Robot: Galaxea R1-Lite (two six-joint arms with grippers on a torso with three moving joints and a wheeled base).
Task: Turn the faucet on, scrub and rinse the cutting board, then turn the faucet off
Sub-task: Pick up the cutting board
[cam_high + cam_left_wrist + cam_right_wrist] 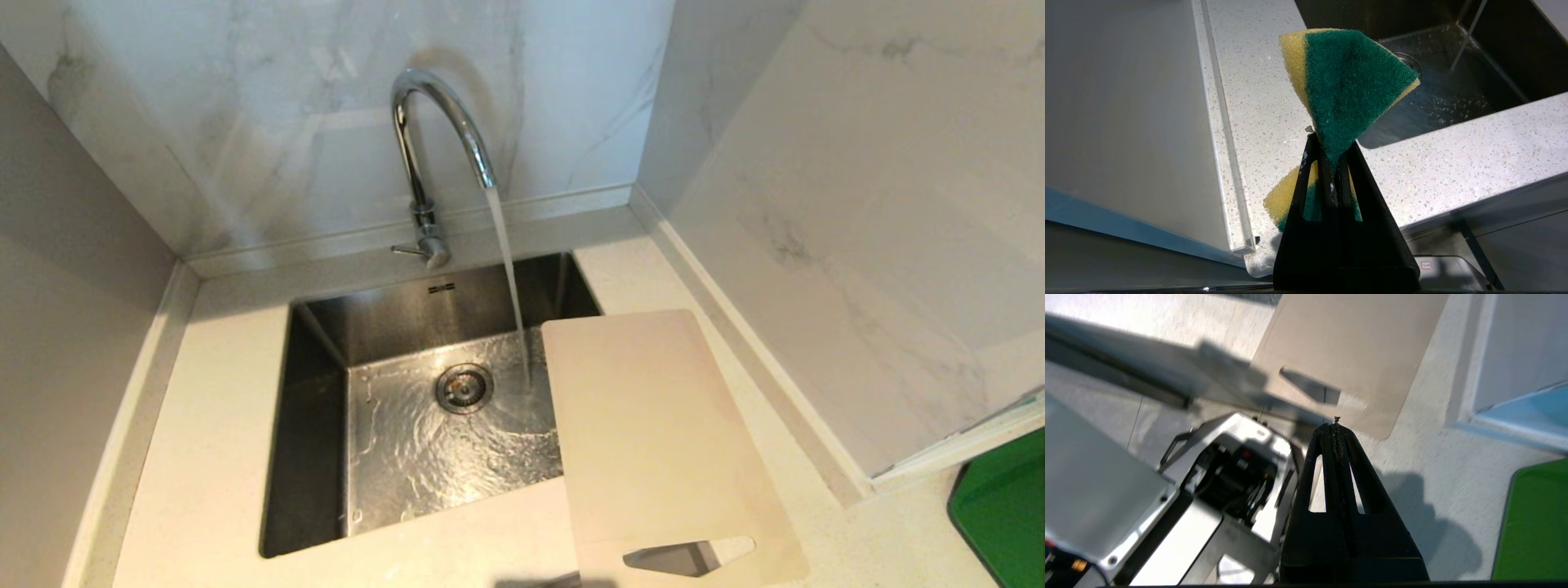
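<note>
Beside the steel sink (318, 408), on the speckled pale countertop (204, 457), lies the large thin cream-white plastic cutting board (661, 441), its left edge jutting over the basin and its elongated handle slot (686, 557) at the near end. Water runs from the tall chrome gooseneck faucet (433, 122) in a steady stream that lands just beside the board's far left corner and spreads in ripples around the round drain (464, 387); the basin holds only that shallow moving water.

Judging by its look, the board is light and stiff, thin enough to flex a little, and slippery once wet. The slotted end or the overhanging edge seems the best place to take hold, since the rest lies flat against the counter.

The right gripper (1336, 421) hangs near the slotted end, its fingers pressed together and empty. The left gripper (1327, 155) is parked off the counter's front edge, clamped on a folded yellow sponge with a green scouring face (1351, 81). A bright green flat object (1004, 514) lies well apart on the right.
</note>
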